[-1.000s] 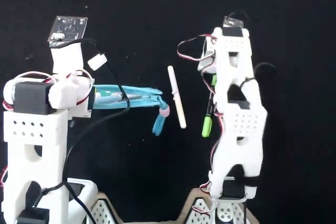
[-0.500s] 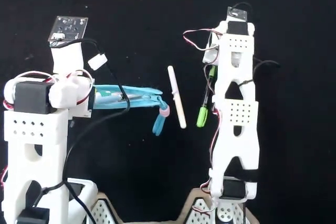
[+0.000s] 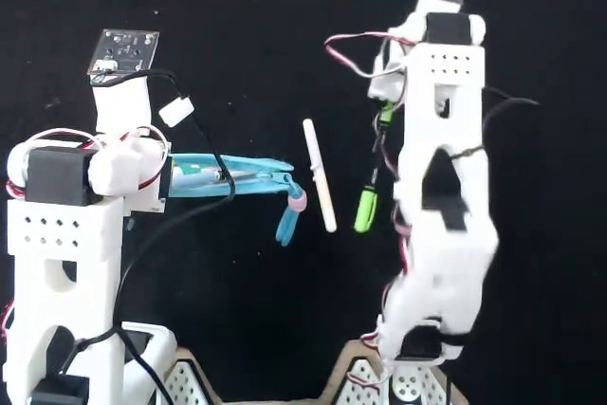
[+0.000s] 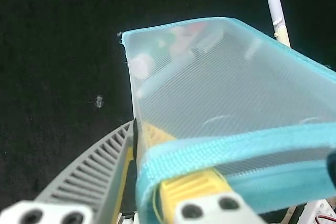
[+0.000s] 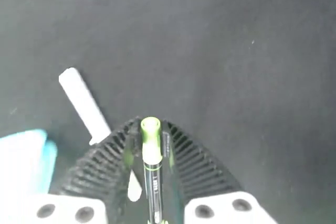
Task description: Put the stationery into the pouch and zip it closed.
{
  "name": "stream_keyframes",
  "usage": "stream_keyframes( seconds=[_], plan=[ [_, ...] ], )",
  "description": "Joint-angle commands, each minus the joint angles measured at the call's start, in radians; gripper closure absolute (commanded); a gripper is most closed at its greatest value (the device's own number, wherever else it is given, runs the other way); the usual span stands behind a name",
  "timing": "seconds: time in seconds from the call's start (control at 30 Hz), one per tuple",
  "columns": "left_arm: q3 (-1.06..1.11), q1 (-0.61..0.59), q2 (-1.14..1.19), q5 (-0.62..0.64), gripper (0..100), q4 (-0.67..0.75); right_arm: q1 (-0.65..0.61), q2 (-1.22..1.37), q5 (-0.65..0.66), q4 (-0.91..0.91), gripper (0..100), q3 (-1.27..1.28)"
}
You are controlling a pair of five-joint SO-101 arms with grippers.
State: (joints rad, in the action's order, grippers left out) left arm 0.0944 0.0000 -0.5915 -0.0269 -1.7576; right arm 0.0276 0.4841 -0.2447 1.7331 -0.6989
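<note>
A light blue see-through pouch [image 3: 232,179] hangs above the black table, with my left gripper [image 3: 175,177] shut on one end of it. In the left wrist view the pouch [image 4: 220,98] stretches away from the fingers [image 4: 173,182] clamped on its blue edge. My right gripper [image 5: 150,140] is shut on a green-capped black pen [image 5: 151,156]. From above, that pen [image 3: 370,192] hangs beside the right arm, above the table. A white pen [image 3: 320,175] lies on the table between the pouch's free end and the green pen.
A blue and pink zipper pull strap [image 3: 290,213] dangles from the pouch's free end. The table [image 3: 247,54] is black cloth. The white pen [image 5: 84,103] lies below the right gripper, and a corner of the pouch [image 5: 23,156] shows beside it.
The right arm has risen, carrying the green pen with it. The left arm and the pouch have stayed still.
</note>
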Motion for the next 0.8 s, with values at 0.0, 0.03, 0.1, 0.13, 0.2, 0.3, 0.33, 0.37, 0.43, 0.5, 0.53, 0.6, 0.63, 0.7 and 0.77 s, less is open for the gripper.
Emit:
stream_keyframes(
  seconds=[0.0,0.03,0.1,0.13,0.2,0.3,0.33,0.37,0.43,0.5,0.53,0.6,0.63,0.7,0.77],
  plan=[
    [0.007,0.007,0.011,0.011,97,0.000,-0.089,-0.397,0.051,0.028,98.8,0.199],
    [0.007,0.005,0.011,0.011,97,0.000,-0.106,-0.466,0.057,0.026,98.8,0.237],
    [0.007,0.005,0.011,0.011,97,0.000,-0.135,-0.602,0.068,0.026,98.8,0.294],
    [0.007,0.007,0.011,0.011,97,0.000,-0.149,-0.665,0.075,0.026,98.8,0.312],
    [0.007,0.010,0.011,0.011,97,0.000,-0.175,-0.791,0.094,0.026,98.8,0.337],
    [0.007,0.010,0.011,0.011,97,0.002,-0.212,-0.952,0.094,0.026,98.7,0.340],
    [0.007,0.010,0.011,0.011,97,0.003,-0.229,-1.004,0.094,0.025,98.7,0.338],
    [0.007,0.010,0.011,0.011,97,0.008,-0.250,-1.052,0.094,0.017,98.7,0.340],
    [0.013,0.010,0.011,0.011,97,0.017,-0.305,-1.145,0.089,0.011,98.7,0.344],
    [0.015,0.010,0.011,0.011,97,0.017,-0.370,-1.231,0.087,-0.015,98.7,0.349],
    [0.015,0.010,0.011,0.011,97,0.017,-0.404,-1.273,0.087,-0.034,98.7,0.349],
    [0.015,0.010,0.011,0.011,97,0.017,-0.465,-1.346,0.087,-0.086,98.7,0.349],
    [0.015,0.010,0.011,0.011,97,0.017,-0.491,-1.379,0.087,-0.110,98.7,0.349],
    [0.015,0.010,0.011,0.011,97,0.018,-0.540,-1.425,0.086,-0.166,98.7,0.358],
    [0.015,0.010,0.011,0.011,97,0.018,-0.591,-1.463,0.086,-0.233,98.7,0.389]
  ],
)
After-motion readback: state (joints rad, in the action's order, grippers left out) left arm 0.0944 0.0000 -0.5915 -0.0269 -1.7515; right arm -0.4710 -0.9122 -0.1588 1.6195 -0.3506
